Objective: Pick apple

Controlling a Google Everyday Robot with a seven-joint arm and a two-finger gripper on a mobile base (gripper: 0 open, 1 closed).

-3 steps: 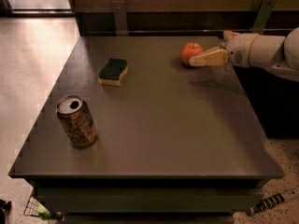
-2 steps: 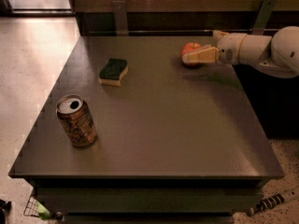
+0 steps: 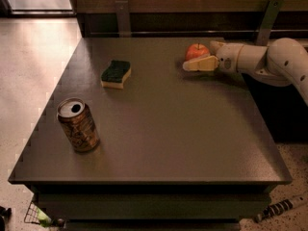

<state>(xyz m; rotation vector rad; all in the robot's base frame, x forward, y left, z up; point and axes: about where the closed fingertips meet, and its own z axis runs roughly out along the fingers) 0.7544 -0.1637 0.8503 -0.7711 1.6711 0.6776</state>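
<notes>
The apple [image 3: 197, 50], small, round and red-orange with a short dark stem, sits on the dark table [image 3: 163, 129] near its far right edge. My gripper [image 3: 199, 57] reaches in from the right on a white arm [image 3: 269, 61]. It is open, with the near finger [image 3: 199, 64] lying along the apple's front side and the other finger [image 3: 215, 44] behind the apple's right side. The apple rests on the table between them.
A green and yellow sponge [image 3: 116, 73] lies at the far left-centre of the table. An opened brown soda can [image 3: 78, 124] stands near the front left. A dark wall with metal brackets [image 3: 267, 13] runs behind the table. Floor lies to the left.
My gripper has slid further left around the apple, so its near finger now lies across the apple's front. The apple, sponge and can have stayed put.
</notes>
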